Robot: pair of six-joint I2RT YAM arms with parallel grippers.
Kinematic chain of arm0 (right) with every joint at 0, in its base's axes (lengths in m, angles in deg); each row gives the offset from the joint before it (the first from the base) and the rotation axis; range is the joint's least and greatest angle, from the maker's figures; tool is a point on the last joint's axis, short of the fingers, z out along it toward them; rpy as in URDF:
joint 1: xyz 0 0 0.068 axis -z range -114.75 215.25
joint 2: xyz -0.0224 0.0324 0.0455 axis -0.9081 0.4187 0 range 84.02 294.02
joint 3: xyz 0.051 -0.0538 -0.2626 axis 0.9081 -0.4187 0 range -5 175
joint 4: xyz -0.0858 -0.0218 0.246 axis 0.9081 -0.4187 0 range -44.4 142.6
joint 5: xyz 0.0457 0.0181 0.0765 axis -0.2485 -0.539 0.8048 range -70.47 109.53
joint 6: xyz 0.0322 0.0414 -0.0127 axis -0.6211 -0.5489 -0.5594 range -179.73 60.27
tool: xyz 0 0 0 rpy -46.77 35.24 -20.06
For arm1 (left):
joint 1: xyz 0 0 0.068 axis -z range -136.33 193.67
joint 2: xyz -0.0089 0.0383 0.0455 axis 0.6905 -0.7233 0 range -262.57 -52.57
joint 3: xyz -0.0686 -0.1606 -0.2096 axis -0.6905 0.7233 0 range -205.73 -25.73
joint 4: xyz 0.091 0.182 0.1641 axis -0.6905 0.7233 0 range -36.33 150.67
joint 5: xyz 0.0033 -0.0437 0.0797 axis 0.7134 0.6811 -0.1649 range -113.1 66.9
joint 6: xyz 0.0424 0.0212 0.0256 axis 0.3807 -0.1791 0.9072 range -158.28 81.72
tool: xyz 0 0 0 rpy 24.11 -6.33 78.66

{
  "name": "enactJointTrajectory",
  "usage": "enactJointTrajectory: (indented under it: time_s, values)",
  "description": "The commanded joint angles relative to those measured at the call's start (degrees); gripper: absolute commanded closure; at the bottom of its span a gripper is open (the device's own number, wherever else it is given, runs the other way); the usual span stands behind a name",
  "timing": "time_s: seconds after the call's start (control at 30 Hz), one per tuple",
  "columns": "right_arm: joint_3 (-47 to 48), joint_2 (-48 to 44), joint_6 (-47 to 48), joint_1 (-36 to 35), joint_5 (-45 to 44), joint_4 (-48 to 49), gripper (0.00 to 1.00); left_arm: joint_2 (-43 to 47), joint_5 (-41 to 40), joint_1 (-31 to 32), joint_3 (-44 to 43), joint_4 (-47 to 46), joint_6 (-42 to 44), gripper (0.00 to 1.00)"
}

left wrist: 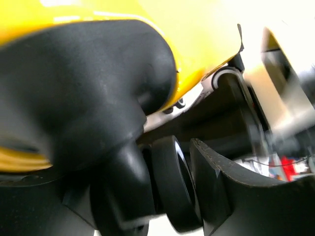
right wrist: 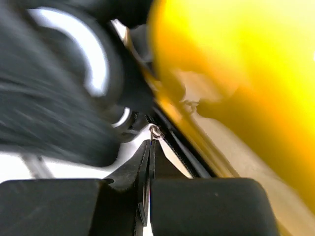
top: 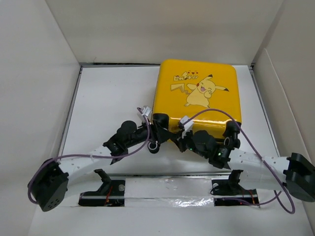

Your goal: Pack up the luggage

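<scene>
The luggage (top: pixel 199 91), a yellow hard-shell case with a Pikachu print, lies flat and closed at the back of the table. My left gripper (top: pixel 156 129) is at its near left corner. In the left wrist view its jaws (left wrist: pixel 177 196) stand on either side of a black caster wheel (left wrist: pixel 170 182) under the yellow shell (left wrist: pixel 197 34), pressed against it. My right gripper (top: pixel 182 140) is at the near edge, just right of the left one. Its fingers (right wrist: pixel 150 147) are shut on the small metal zipper pull (right wrist: pixel 155 132), beside the zipper track (right wrist: pixel 177 147).
White walls enclose the table (top: pixel 108 98) on the left, back and right. A black-and-white caster wheel (right wrist: pixel 93 64) sits close to the left of the right gripper's fingers. Purple cables loop over both arms. Both arm bases are at the near edge.
</scene>
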Motion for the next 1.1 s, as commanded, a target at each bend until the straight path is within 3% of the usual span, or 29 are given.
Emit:
enactJointTrajectory:
  time_s: [0.0,0.1,0.23,0.43,0.6,0.8,0.87,0.93,1.07]
  values:
    - [-3.51,-7.27,-4.25,6.26,15.07,13.37,1.0,10.28,-2.34,0.94,-0.97,0.11,9.29,0.98]
    - [-5.46,-11.76,-3.2,12.93,19.04,10.47,1.0,14.6,-4.29,0.41,0.97,2.59,8.86,1.0]
    - [-4.24,-11.77,-1.8,15.6,23.8,9.67,1.0,12.33,-2.45,0.41,-0.43,1.19,8.42,1.0]
    - [-2.21,-5.9,-2.23,6.38,17.68,12.92,1.0,7.13,-2.43,0.41,-5.61,2.58,10.43,1.0]
    - [-1.34,-1.93,-3.64,4.97,18.26,15.64,1.0,4.68,-1.3,0.41,-7.72,2.95,10.35,1.0]
    - [5.25,11.33,-5.83,-6.79,14.76,26.7,1.0,-0.42,2.65,0.41,-14.04,1.36,8.94,1.0]
    - [4.83,13.97,-6.88,-6.82,15.1,35.13,1.0,1.58,3.1,-2.12,-15.63,6.24,9.82,1.0]
    - [4.12,16.09,-8.55,-6.82,15.98,43.02,1.0,3.78,4.58,-3.71,-13.27,5.05,9.03,1.0]
    - [5.52,21.35,-10.75,-6.82,16.86,47.88,1.0,5.9,7.84,-7.67,-10.2,3.76,6.32,1.0]
